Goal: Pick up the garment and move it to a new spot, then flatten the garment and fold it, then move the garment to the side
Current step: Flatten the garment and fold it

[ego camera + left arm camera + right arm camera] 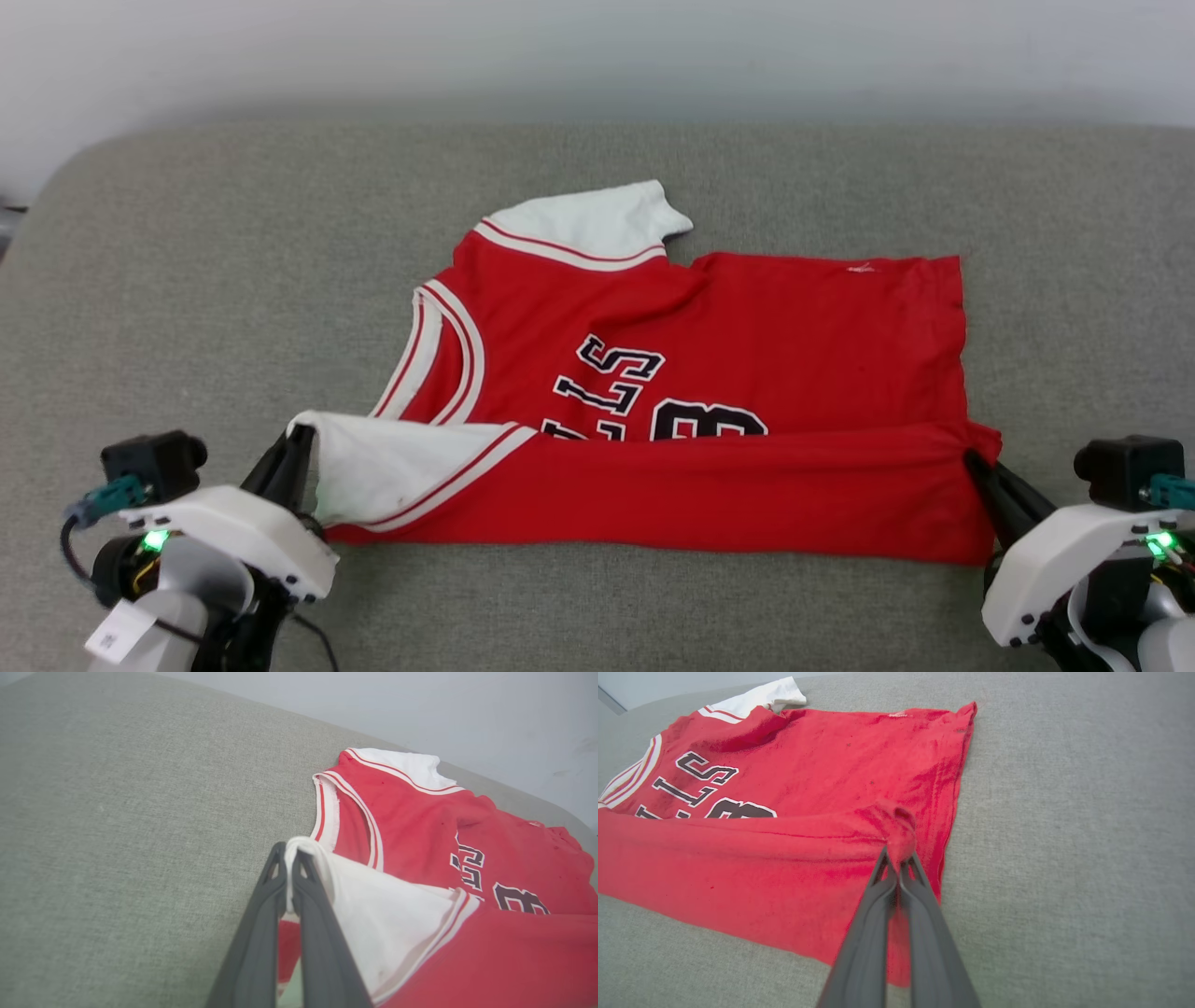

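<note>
The left tool is closed to a narrow pinch on the corner of a white sleeve panel of the garment. In the left wrist view its two dark fingers meet with white cloth squeezed between their tips. The right tool is likewise pinched tight, holding a bunched red corner at the garment's hem; the right wrist view shows the fabric puckered just above its fingertips.

Black, white-outlined lettering lies beyond the fold. An "S" and two straight letters can be made out, and beside them a numeral half covered by the folded band. A tiny white mark near the far hem is too small to read.

The garment is red with white sleeves and red-and-white striped trim. It lies on the grey cushion, stretched between the two tools, with its near edge folded over.
</note>
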Robot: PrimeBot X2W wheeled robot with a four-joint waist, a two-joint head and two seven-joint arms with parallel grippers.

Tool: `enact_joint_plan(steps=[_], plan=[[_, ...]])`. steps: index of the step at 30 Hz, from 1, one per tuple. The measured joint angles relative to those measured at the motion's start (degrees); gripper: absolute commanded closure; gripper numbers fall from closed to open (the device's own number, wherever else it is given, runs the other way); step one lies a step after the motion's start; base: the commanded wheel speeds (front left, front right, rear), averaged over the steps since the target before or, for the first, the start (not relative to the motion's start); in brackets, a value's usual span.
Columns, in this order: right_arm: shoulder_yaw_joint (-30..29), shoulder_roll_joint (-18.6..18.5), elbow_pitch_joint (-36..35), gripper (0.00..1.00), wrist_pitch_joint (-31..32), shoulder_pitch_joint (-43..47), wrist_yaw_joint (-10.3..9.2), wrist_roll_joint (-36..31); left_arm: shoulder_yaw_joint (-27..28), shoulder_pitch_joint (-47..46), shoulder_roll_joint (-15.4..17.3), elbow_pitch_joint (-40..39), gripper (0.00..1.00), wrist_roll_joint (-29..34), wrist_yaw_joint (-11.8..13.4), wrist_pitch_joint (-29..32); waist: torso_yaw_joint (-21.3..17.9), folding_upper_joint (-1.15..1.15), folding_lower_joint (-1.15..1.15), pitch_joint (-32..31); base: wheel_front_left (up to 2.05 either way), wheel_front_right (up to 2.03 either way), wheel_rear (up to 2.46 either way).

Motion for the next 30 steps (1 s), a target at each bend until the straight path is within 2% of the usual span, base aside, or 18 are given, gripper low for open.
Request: enact_joint_plan(steps=[9, 15, 16, 17, 18, 19, 25, 30], plan=[[2.78, -1.13, 10.51, 1.0, -3.39, -5.22, 0.0, 1.52, -3.13, -8.65, -2.76, 10.43, 1.0, 0.9, -3.91, -0.16, -0.23, 0.0, 0.0, 5.76, 0.0, 0.0, 0.0], [5.59, -1.93, 16.44, 1.0, -5.5, -7.99, 0.01, 3.82, -4.24, -11.89, -3.67, 16.69, 0.98, -0.09, -5.92, 0.99, -0.69, 0.0, -0.01, 6.88, 0.0, 0.0, 0.0], [6.04, -2.07, 17.13, 0.84, -6.02, -8.28, 0.01, 4.09, -4.33, -12.2, -3.76, 17.38, 0.72, -0.18, -6.26, 0.94, -0.79, 0.0, -0.01, 6.72, 0.0, 0.0, 0.0], [6.57, -2.13, 17.55, 0.59, -6.88, -8.53, 0.01, 4.49, -4.23, -12.38, -3.8, 18.13, 0.51, -0.51, -6.41, 0.85, -0.87, 0.0, -0.01, 6.49, 0.0, 0.0, 0.0], [6.95, -2.14, 17.94, 0.22, -8.03, -8.65, 0.0, 5.02, -4.11, -12.63, -3.85, 18.84, 0.08, -0.77, -6.49, 0.64, -0.94, 0.0, -0.01, 6.16, 0.0, 0.0, 0.0], [7.08, -2.16, 18.13, 0.0, -9.45, -8.68, 0.0, 5.16, -3.91, -12.79, -3.79, 19.34, 0.0, -0.9, -6.53, 0.14, -1.01, 0.0, -0.01, 5.77, 0.0, 0.0, 0.0], [5.45, -1.53, 16.22, 0.0, -19.75, -8.42, -0.02, 4.92, -2.67, -12.85, -2.29, 20.85, 0.0, -0.9, -5.8, -1.82, -1.49, 0.0, -0.01, 2.39, 0.0, 0.0, 0.0], [2.54, 0.07, 13.0, 0.0, -23.94, -6.14, -0.02, 1.75, -1.52, -12.19, 0.15, 18.91, 0.0, -1.03, -3.75, -0.58, -1.95, 0.0, -0.02, -0.96, 0.0, 0.0, 0.0]])
